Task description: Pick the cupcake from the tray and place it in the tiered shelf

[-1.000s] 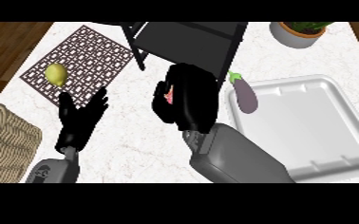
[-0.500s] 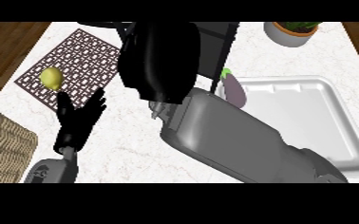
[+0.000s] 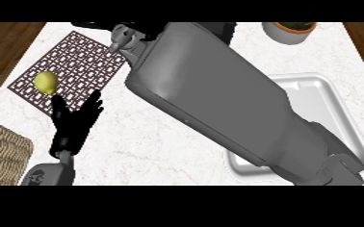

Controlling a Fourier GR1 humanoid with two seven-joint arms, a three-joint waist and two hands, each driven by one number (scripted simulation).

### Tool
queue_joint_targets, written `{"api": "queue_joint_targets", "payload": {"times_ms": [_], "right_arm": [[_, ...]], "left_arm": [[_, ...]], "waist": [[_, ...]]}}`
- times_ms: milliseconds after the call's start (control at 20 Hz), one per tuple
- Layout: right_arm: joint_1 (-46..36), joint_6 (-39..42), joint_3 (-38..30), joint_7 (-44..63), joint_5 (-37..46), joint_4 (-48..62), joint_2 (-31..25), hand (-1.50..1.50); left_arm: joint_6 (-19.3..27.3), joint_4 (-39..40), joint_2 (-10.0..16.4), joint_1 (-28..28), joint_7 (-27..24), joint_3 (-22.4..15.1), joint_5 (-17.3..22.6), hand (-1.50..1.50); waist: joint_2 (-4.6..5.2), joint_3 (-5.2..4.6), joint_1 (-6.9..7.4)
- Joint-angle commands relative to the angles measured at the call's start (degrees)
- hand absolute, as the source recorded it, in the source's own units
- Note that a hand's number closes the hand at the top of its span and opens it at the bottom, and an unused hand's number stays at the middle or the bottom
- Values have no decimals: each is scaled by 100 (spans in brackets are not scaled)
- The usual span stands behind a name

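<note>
Head view: right forearm (image 3: 220,101) lies across the tray (image 3: 332,107) toward its upper left; the right hand and the cupcake are hidden, so I cannot tell their state. Far left of the tray, the left hand (image 3: 72,121) rests with fingers spread wide.

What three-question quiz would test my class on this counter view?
1. True or false: the lemon lies on the patterned mat.
2. The left hand is: A) open, holding nothing; B) curled round the lemon; C) resting in the tray.
3. Fill in: the grey forearm partly hides the white ____.
Key: 1 true; 2 A; 3 tray.
</note>
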Motion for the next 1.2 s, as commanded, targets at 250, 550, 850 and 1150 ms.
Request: {"api": "queue_joint_targets", "payload": {"times_ms": [250,550,850,1150], "right_arm": [[-1307,-17,-837,973,-186,1488,78,150],[-1568,-34,-1099,109,-571,2609,79,150],[-1731,-317,-1431,-653,-430,3538,80,150],[-1744,-765,-1720,-1123,-369,4141,-23,150]], "left_arm": [[10,-96,-25,163,81,19,22,0],[66,-167,20,149,112,113,7,0],[37,11,-119,238,-145,93,-25,0],[46,-140,-130,301,-63,134,6,0]], "waist": [[52,-5,-153],[82,-3,-160],[102,-2,-230],[109,2,-222]]}}
